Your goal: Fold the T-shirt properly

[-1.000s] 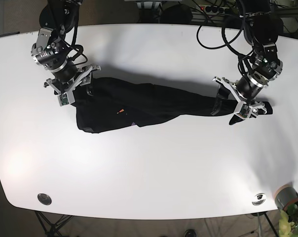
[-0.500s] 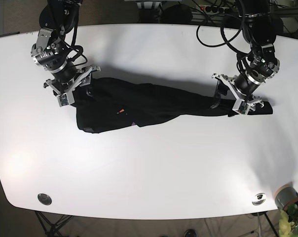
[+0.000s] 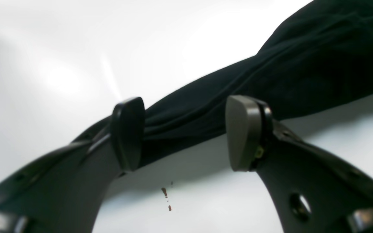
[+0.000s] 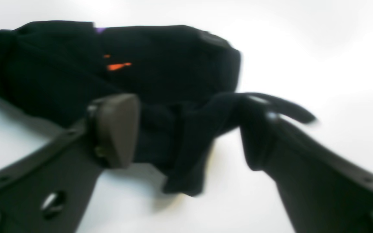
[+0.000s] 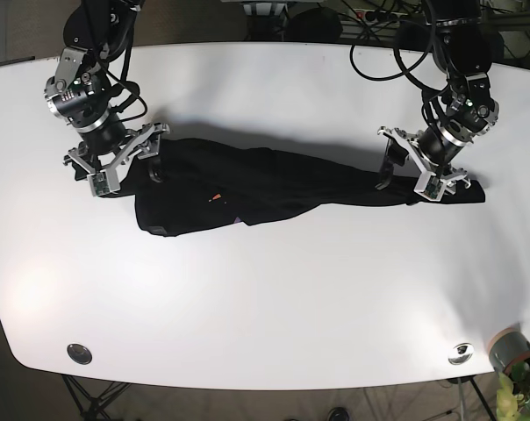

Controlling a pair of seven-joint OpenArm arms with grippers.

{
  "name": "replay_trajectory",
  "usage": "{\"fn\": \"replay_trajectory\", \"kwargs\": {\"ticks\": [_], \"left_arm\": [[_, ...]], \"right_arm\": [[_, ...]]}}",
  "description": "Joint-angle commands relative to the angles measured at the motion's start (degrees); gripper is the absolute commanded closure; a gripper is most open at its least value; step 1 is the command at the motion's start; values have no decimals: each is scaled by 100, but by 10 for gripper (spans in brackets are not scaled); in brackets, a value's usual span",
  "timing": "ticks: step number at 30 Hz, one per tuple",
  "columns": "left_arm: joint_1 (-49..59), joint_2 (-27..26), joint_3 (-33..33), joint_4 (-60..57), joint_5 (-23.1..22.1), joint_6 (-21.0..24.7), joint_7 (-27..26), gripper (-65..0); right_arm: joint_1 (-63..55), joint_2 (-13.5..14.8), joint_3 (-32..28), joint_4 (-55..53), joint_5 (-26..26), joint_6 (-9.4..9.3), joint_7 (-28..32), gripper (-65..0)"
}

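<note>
Between our left gripper's spread pads ran the T-shirt's bunched end, unclamped, on the white table. Our right gripper also stood open, its jaws astride loose folds at the opposite end. We judged that closing now would catch several layers, dragging the roped-up cloth tighter instead of flattening it.

A glossy white table filled the view, glare pooling at its lower-left corner. Two round metal fittings sat near its front edge. Dark floor and cables lay behind.
</note>
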Motion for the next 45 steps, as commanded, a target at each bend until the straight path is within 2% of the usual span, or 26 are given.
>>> {"fn": "replay_trajectory", "kwargs": {"ticks": [1, 8, 18, 20, 24, 28, 36, 39, 45], "left_arm": [[-11, -70, -33, 126, -105, 12, -154, -372], [-11, -61, -33, 117, -105, 12, -154, -372], [-11, -61, -33, 91, -105, 12, -154, -372], [-2, -61, -33, 91, -105, 12, -154, -372], [7, -52, -33, 91, -105, 12, -154, -372], [7, -61, -33, 91, -105, 12, -154, -372], [7, -70, -33, 82, -105, 12, -154, -372], [7, -70, -33, 73, -96, 12, -154, -372], [-11, -70, -33, -50, -96, 12, -154, -372]], "right_arm": [[45, 48, 56, 63, 69, -14, 138, -518], [89, 40, 65, -218, 69, -14, 138, -493], [1065, 101, 21, -1352, 16, -6, 130, -493], [1284, 224, 12, -1563, 16, 3, 130, -491], [1636, 470, -383, -2161, 16, -14, 130, -490], [1909, 576, -463, -2759, 16, -14, 156, -490], [1900, 532, -507, -2917, 60, 3, 138, -488], [1742, 374, -542, -2917, 60, 21, 138, -488], [1671, 303, -542, -2935, 16, 12, 165, -487]]}}
